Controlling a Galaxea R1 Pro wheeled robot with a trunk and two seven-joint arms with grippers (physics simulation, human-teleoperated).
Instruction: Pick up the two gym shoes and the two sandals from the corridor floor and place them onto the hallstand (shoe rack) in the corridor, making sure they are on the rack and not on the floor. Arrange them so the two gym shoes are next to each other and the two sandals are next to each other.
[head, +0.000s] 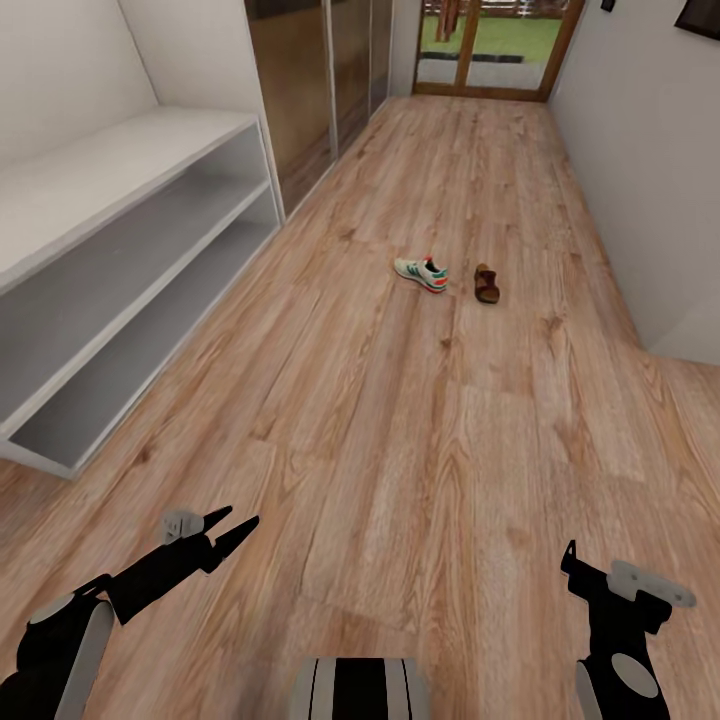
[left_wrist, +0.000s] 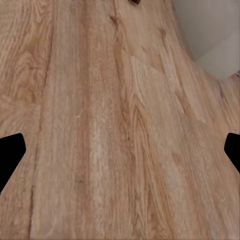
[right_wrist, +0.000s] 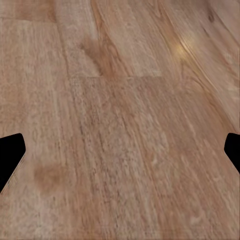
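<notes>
Mid-frame on floor (head: 420, 420): sneaker (head: 421, 272) beside sandal (head: 486, 283), awaiting pickup. Upper left: empty white rack (head: 120, 180). Bottom corners: left gripper (head: 236, 524) and right gripper (head: 572, 560), both spread, empty, held low for approach.

From head height we look forward and down along the corridor floor (head: 420, 400). Our wrist cameras face those planks closely.

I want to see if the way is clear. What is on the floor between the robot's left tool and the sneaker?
Nothing: in the head view, only bare wood floor stretches from the left tool to the sneaker.
</notes>
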